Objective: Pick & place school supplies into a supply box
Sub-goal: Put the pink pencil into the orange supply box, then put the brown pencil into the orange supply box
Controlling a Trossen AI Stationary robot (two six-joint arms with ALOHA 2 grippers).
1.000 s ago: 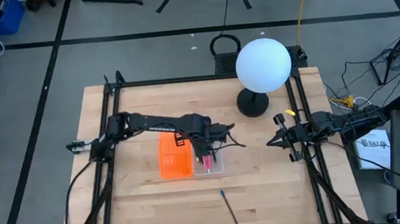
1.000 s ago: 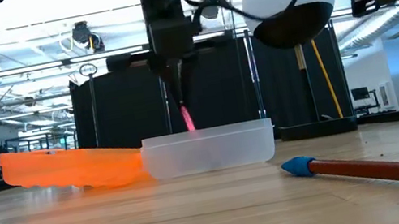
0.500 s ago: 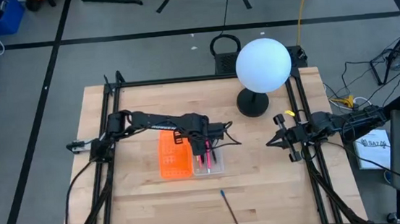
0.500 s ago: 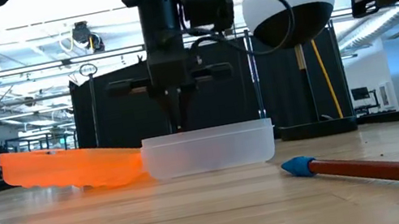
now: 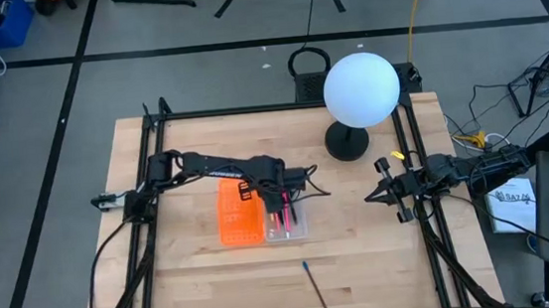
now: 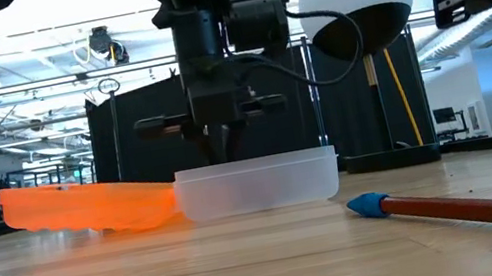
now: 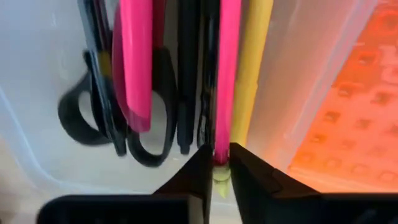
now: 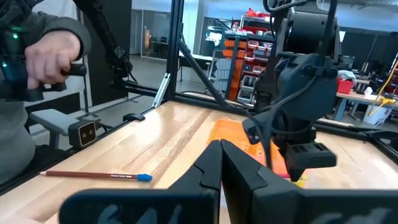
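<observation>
Wooden table (image 5: 195, 271) at centre: the left gripper (image 7: 216, 163) is opening around a pink pen (image 7: 227, 68) lying lengthwise in the clear tray (image 6: 259, 184), while a brown pencil (image 5: 316, 287) waits at six o'clock, and the right gripper (image 5: 374, 195) is parked shut.

both arms are matte black, built of slim tubular links with chunkier joint housings. the left arm (image 5: 218, 166), in the middle of the overhead frame, trails thin black cables looping off its wrist; from worktop level that wrist shows a boxy block with a short crossbar. the right arm (image 5: 465, 171), at the right edge, ends in tapered black fingers (image 8: 211, 163) with flat angled faces.
</observation>
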